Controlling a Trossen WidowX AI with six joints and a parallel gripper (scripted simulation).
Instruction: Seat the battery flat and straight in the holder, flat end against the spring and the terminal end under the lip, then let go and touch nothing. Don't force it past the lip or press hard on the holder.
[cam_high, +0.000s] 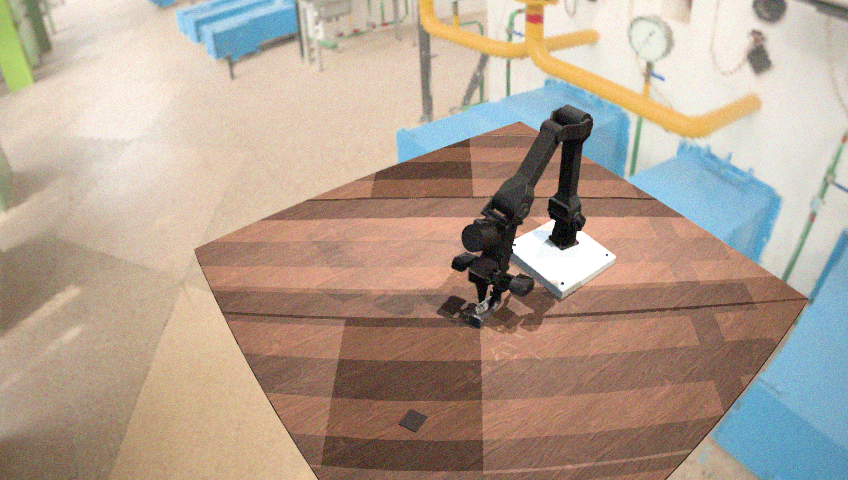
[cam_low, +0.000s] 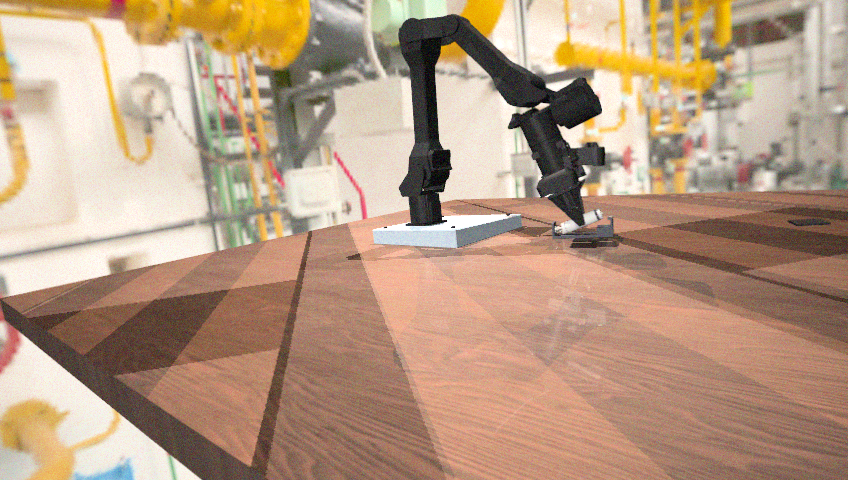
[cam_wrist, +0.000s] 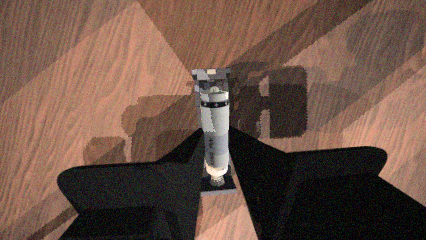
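The battery (cam_high: 482, 307) (cam_low: 571, 226) (cam_wrist: 215, 120) is pale, with a dark band near its upper end. My gripper (cam_low: 578, 221) (cam_wrist: 215, 132) is shut on it around its middle or lower part. The battery is tilted: its low flat end is at the spring (cam_wrist: 216, 180), and its terminal end is raised toward the lip end. The small grey holder (cam_high: 476, 321) (cam_low: 610, 227) (cam_wrist: 197, 75) lies on the table under it. In the exterior view the terminal end stands above the holder's end wall. Whether the low end presses on the spring cannot be told.
The arm's white base plate (cam_high: 568, 270) (cam_low: 416, 237) is close behind the holder. A small dark square (cam_high: 412, 420) (cam_low: 808, 222) lies on the wooden table (cam_high: 565, 404) (cam_low: 476, 356), well away from the holder. Shadows of the gripper fall around the holder.
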